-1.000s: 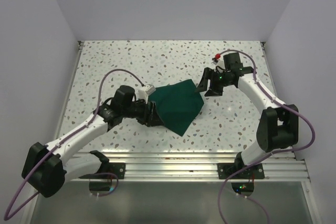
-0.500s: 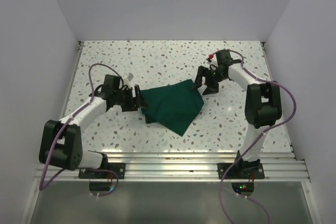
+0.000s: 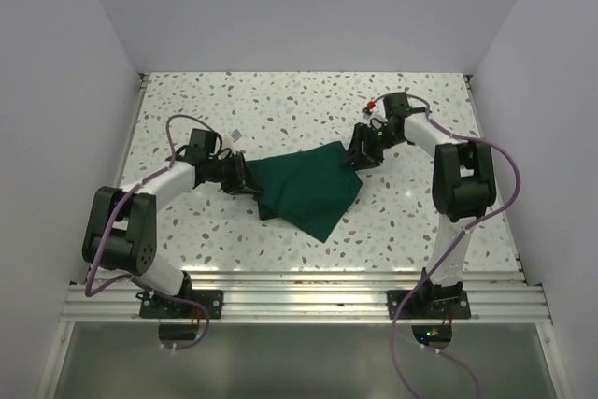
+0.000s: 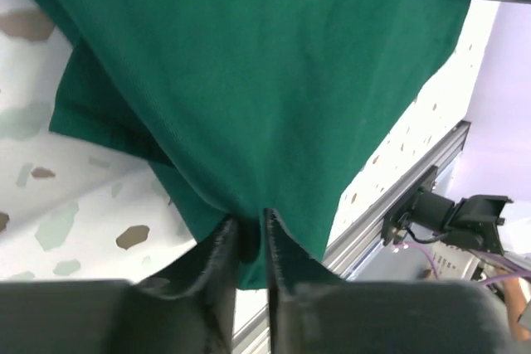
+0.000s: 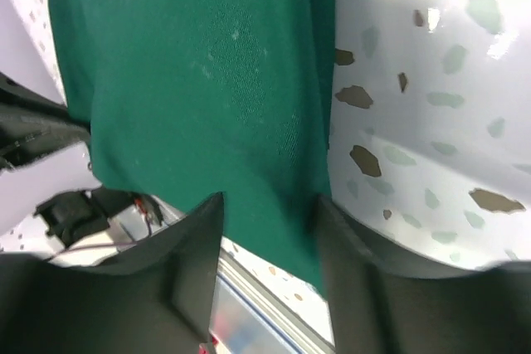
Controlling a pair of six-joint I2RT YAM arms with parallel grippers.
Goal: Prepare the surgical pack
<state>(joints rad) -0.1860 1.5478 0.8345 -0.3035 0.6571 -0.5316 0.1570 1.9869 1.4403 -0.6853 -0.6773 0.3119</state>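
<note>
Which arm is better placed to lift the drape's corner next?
Left. The left pincer is pinched shut on a corner of the green drape; the right pincer only straddles the opposite corner, fingers apart.

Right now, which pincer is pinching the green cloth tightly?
The left pincer: its fingers nearly meet on a fold of the green cloth. The right pincer has its fingers wide apart.

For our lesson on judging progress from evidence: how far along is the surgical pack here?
Done: the green drape lies only partly folded on the table. In hand: the left gripper pinches one corner, and the right gripper straddles the opposite corner, jaws apart. Left: probably folding in these last corners.
</note>
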